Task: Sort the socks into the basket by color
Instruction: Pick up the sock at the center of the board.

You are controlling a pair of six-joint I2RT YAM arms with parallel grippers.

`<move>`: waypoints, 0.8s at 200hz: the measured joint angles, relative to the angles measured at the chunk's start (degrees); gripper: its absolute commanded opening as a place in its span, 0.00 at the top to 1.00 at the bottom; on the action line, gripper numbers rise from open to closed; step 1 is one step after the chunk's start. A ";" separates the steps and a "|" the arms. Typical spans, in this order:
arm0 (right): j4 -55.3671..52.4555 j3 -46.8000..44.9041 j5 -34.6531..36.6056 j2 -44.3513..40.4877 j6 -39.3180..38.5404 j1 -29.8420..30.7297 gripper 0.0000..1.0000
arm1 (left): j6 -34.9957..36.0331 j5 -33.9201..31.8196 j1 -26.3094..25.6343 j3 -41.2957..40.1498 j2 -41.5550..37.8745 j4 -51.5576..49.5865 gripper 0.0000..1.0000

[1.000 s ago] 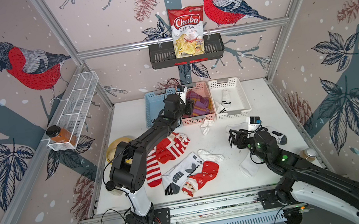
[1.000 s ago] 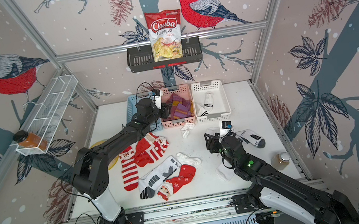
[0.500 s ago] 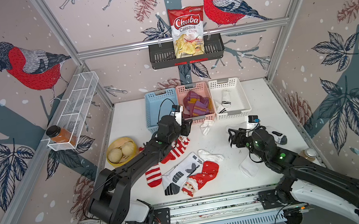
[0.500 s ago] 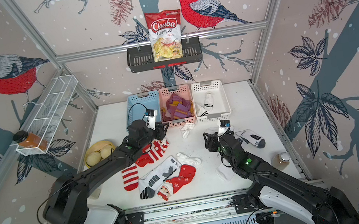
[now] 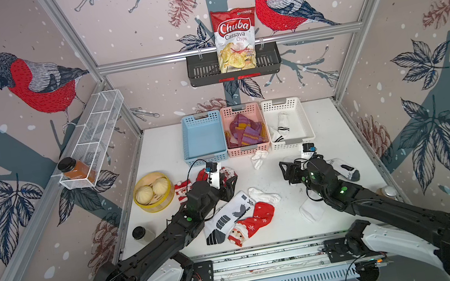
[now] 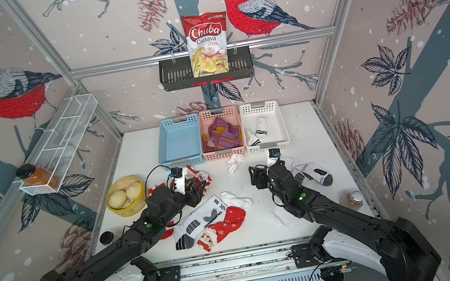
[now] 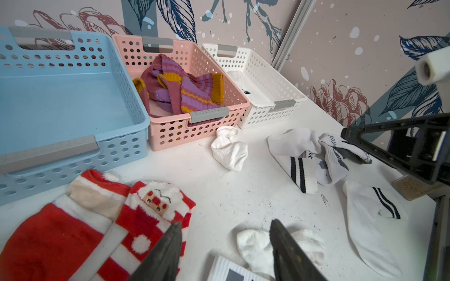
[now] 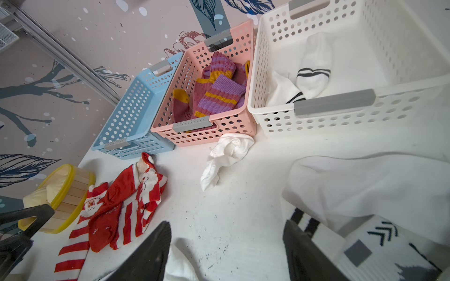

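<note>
Nearest on the bench point(image 5: 280, 230), a red Santa sock point(image 5: 252, 222) lies touching a white sport sock point(image 5: 226, 217) with black marks. A white sock point(image 5: 309, 210) with two black stripes lies off to their right.

Just beyond, the left gripper point(image 7: 226, 248) hovers with its jaws apart and nothing between them. It is at the right edge of the red-and-white striped socks point(image 7: 146, 214), with a small white ankle sock point(image 7: 255, 245) close below its tips. The right gripper point(image 8: 226, 255) is also spread and empty, beside the white striped socks point(image 8: 365, 185) on the right.

The left arm looks set to take a red sock. It would do well to shift left so the jaws straddle one fold of red cloth, clear of the ankle sock. Then it can press down to the bench and close firmly before lifting.

Farthest stand three baskets:
- The blue basket point(image 5: 205, 159) is empty.
- The pink basket point(image 5: 248, 149) holds the maroon-purple socks point(image 5: 244, 132).
- The white basket point(image 5: 291, 143) holds two white socks point(image 5: 281, 126).
</note>
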 measured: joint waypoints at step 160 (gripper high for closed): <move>3.32 21.55 -12.44 38.93 0.46 -0.74 0.34 | -0.26 -1.60 -0.11 -1.70 -3.61 -0.96 0.36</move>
